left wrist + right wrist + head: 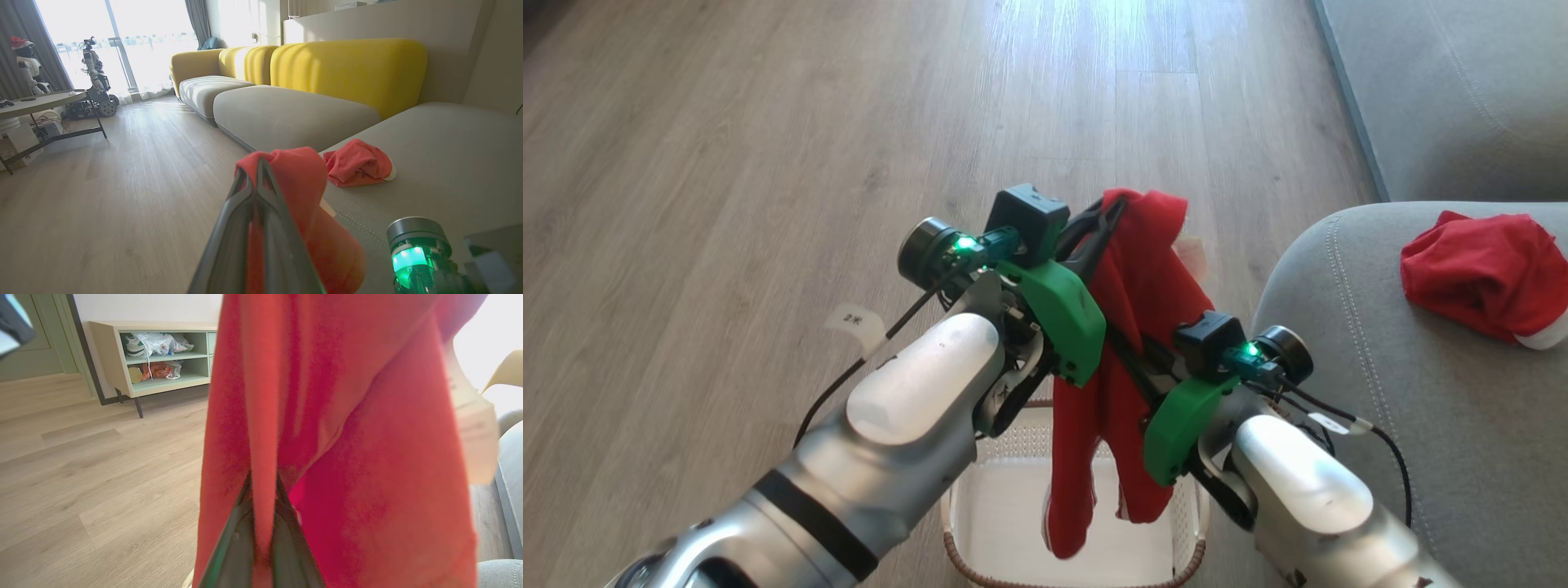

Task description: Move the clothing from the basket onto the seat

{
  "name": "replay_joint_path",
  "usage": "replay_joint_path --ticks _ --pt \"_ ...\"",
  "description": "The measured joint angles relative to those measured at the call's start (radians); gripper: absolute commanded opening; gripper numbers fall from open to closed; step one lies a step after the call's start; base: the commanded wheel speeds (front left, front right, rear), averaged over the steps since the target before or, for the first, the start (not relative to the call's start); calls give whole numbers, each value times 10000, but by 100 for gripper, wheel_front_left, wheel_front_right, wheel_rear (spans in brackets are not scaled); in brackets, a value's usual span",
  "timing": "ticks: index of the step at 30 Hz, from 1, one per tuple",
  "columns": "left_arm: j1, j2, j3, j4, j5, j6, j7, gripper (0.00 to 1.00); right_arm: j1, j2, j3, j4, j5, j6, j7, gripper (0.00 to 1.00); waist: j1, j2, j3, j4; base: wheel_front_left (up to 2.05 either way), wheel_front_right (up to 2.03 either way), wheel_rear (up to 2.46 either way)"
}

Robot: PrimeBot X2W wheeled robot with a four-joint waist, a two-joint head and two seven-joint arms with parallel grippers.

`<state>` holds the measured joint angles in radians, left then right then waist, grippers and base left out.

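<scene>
Pretty sure the red garment (1131, 327) above the basket (980, 506) is soft, fuzzy matt fleece. The basket's smooth cream perforated plastic with a braided brown rim. Right of the basket, the sofa (1421, 457) is matt grey woven cloth with pale stitching. The floor (727, 204) is wood-grain plank, slight sheen. The left end effector (256, 171) looks like dark matt plastic.

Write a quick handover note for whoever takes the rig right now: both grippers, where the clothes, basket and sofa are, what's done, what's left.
Left gripper: shut on the red garment near its top.
Right gripper: shut on a fold of it lower down.
The garment hangs over the basket, beside the seat.
Done: one red piece lies on the seat.
Left: carry the held garment over the seat and release.
</scene>
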<state>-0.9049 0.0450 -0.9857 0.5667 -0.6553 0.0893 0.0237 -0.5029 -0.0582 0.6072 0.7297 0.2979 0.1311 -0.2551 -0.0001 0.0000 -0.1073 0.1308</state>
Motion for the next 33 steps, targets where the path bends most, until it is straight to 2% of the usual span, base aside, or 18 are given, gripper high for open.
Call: replay_joint_path --ticks 1,3,4,5,19,33 --pt "3 12 17 2 -42 92 -23 0 4 0 -75 -31 0 0 0 0 0 0 1 -25 0 0 0" --pt "16 58 23 12 -44 165 -136 45 5 -2 -226 -121 -2 0 0 0 0 0 4 -93 0 0 0" --pt "33 90 25 23 -44 171 -186 87 6 -2 -286 -173 -4 0 0 0 0 0 4 -136 0 0 0" --pt "49 121 29 42 -44 205 -263 100 11 -2 -351 -224 -4 0 0 0 0 0 4 -178 0 0 0" --pt "863 305 73 477 -209 332 -1062 100 42 -38 -1726 -665 -945 0 0 0 0 0 10 -1088 0 0 0" --pt "1634 372 -69 614 -234 330 -1453 100 68 -301 -3106 -1390 -1854 0 0 0 0 0 145 -2599 0 0 0"
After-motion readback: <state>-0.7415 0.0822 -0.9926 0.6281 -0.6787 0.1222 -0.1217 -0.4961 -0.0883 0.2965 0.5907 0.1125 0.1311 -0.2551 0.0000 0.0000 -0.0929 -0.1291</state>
